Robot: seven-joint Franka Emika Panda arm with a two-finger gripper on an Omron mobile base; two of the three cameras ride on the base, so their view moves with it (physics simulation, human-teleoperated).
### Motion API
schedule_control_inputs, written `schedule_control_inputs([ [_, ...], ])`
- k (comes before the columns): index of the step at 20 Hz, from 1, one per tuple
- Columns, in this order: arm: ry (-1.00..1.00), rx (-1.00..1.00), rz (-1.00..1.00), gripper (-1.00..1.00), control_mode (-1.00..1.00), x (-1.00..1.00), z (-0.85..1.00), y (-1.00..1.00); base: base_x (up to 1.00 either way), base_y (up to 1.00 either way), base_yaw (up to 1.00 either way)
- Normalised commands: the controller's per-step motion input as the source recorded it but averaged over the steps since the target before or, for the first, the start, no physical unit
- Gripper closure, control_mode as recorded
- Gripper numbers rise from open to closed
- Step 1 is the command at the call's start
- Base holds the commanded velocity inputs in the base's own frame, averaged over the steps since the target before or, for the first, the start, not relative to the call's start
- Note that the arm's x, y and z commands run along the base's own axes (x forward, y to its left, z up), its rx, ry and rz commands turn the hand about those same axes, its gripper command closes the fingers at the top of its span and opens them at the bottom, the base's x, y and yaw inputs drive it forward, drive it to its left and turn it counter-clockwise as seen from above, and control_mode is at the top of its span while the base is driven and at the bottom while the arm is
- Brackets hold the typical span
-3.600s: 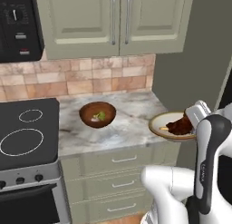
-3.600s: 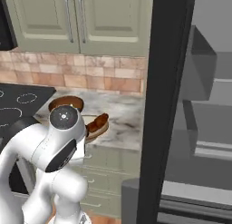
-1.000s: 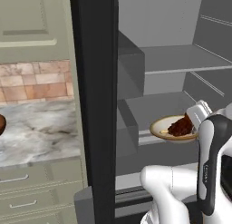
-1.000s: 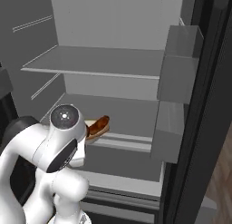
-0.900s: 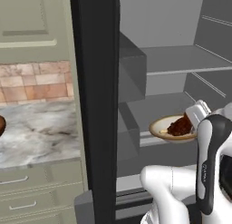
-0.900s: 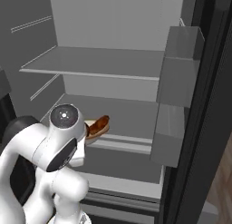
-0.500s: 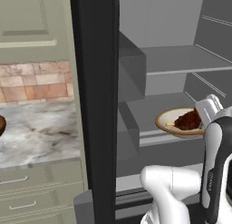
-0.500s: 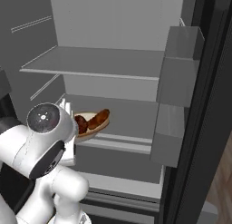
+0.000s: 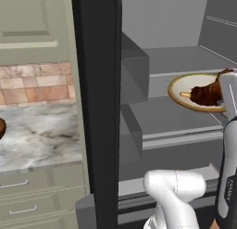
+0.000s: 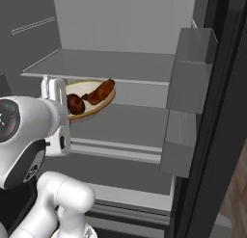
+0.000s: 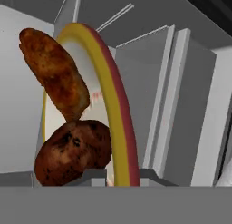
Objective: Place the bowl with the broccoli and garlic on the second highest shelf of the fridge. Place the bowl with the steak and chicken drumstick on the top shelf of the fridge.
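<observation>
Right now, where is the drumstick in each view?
Left base view: drumstick far right, on the bowl.
Right base view: left of centre, on the bowl.
Hand view: upper left, against the rim.
Shared landmark: the bowl's yellow rim.

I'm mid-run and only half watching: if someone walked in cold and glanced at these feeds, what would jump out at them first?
The bowl of meat, steak and chicken drumstick, hangs in the air inside the open fridge, gripped at its rim by the gripper. It hovers at about the height of a grey shelf, not set down on anything. To the left, the fridge's black door stands edge-on and cuts off the marble counter.
</observation>
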Motion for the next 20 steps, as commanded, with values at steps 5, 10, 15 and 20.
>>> schedule_control_inputs([
  [5, -0.20, 0.02, 0.00, 1.00, -1.00, 0.63, 0.86, 0.00, 0.00, 0.00, 0.00],
  [10, -0.08, 0.07, 0.03, 1.00, -1.00, 1.00, 0.06, 0.00, 0.00, 0.00, 0.00],
  [15, -0.06, 0.01, 0.01, 1.00, -1.00, 1.00, -0.03, 0.00, 0.00, 0.00, 0.00],
  [20, 0.00, 0.00, 0.00, 1.00, -1.00, 1.00, -0.13, 0.00, 0.00, 0.00, 0.00],
])
